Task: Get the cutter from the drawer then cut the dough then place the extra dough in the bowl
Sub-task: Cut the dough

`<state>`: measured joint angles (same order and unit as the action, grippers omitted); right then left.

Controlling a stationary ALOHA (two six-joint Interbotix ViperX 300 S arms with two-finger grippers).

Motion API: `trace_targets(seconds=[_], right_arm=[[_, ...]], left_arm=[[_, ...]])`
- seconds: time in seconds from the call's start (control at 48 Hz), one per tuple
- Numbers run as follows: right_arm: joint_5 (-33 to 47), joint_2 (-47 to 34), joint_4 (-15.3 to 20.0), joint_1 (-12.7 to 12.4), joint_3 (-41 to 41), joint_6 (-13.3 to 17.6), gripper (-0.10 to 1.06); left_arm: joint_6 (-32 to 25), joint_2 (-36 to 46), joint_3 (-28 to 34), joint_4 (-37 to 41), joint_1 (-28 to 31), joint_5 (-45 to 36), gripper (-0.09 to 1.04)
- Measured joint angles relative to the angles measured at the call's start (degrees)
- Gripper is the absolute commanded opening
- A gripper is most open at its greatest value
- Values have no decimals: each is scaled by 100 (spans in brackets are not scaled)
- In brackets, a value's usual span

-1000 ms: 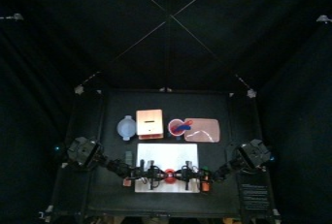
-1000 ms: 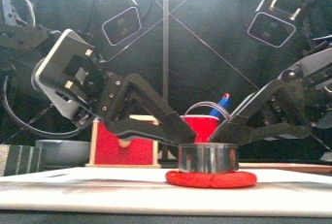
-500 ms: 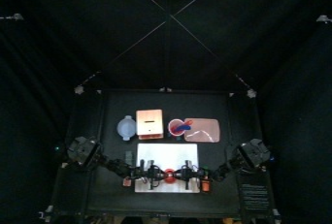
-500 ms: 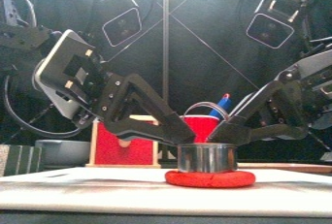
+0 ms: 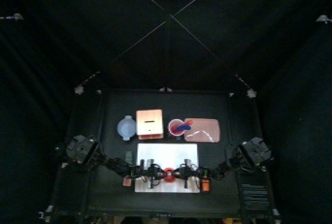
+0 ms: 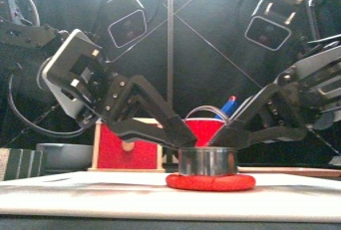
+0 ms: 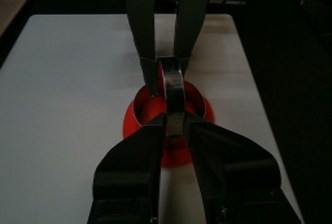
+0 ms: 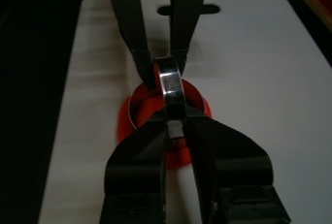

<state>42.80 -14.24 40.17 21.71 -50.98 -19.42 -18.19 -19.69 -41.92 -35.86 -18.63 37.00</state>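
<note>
Bowl point(image 6: 60, 155) sat far L at the back of the bench point(image 5: 236, 139), w/ the wooden box point(image 6: 127, 146), red drawer front facing fwd, just beside it on its R. L arm point(image 6: 114, 95) came down from the L over the white board point(image 6: 80, 200) at the bench front, its jaws clamped on the L end of the cutter's arched handle; L wrist view showed them pinched together on the metal handle. Cutter stood upright, centred on the red dough point(image 6: 210, 182), which lay flat on the board approx. mid-width, a band of dough showing all round the cutter. Behind the cutter, red cup point(image 6: 208, 129) w/ toy knives stood just L of the pink tray point(image 5: 208, 131), R of the box. R arm point(image 6: 300, 87) came down from the R, jaws likewise clamped on the opp. end of the cutter's handle, tips facing the L arm's across the ring. Couldn't tell how deep the cutter sat in the dough.
</note>
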Motion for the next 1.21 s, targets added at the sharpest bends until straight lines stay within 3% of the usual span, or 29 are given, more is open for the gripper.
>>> trace_targets(seconds=[0.125,0.292,1.208], right_arm=[[-18,35,0,-53,9,-9,77],[-44,114,-9,-62,0,-9,84],[-105,343,-211,-114,149,-35,84]], left_arm=[[0,53,-9,97,62,-18,76],[-9,79,0,132,105,-26,79],[0,378,53,360,35,-114,79]])
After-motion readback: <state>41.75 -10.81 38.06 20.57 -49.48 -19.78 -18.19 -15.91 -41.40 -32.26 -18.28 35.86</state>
